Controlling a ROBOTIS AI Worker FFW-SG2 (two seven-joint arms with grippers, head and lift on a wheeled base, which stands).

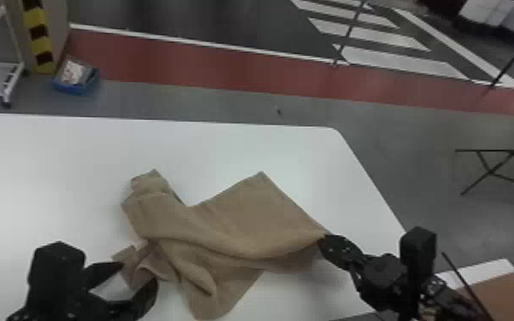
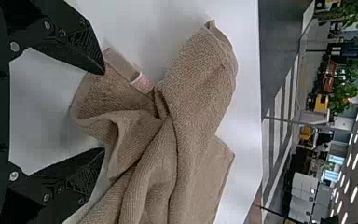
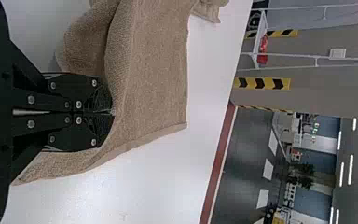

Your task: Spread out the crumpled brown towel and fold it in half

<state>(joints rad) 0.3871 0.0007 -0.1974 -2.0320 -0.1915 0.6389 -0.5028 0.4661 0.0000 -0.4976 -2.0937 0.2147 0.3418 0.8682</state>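
Brown towel (image 1: 247, 217), pinched part hidden

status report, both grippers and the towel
Right gripper shut on towel edge; left gripper open beside its crumpled end; brown towel partly spread, still bunched at left; nothing obviously blocking.

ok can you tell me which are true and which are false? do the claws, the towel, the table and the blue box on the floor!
1. The right claw is shut on the towel. True.
2. The left claw is open. True.
3. The towel is already folded neatly in half. False: it lies rumpled, with bunched folds.
4. The table is bright green. False: it is white.
5. The blue box is on the floor. True.
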